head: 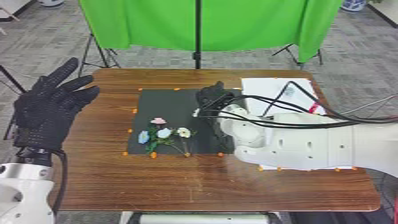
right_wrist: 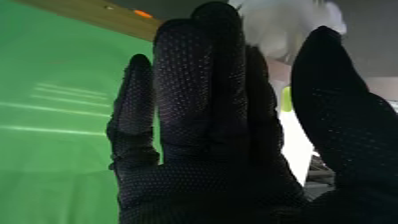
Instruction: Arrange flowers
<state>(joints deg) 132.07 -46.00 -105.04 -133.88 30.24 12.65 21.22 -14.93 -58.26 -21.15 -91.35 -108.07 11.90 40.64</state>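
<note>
Fingers spread, left hand hangs by the table. Next over, blue, pink and white flowers lie on the black mat. Right hand, fingers straight, is over its right side. Cables plus the right arm kinda block the white sheet.

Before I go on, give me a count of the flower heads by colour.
Pink flower head: 1
Blue flower head: 1
White or whitish flower heads: 3 (middle bloom, yellow-centred bloom, bloom beside the right hand)
Total: 5
</note>
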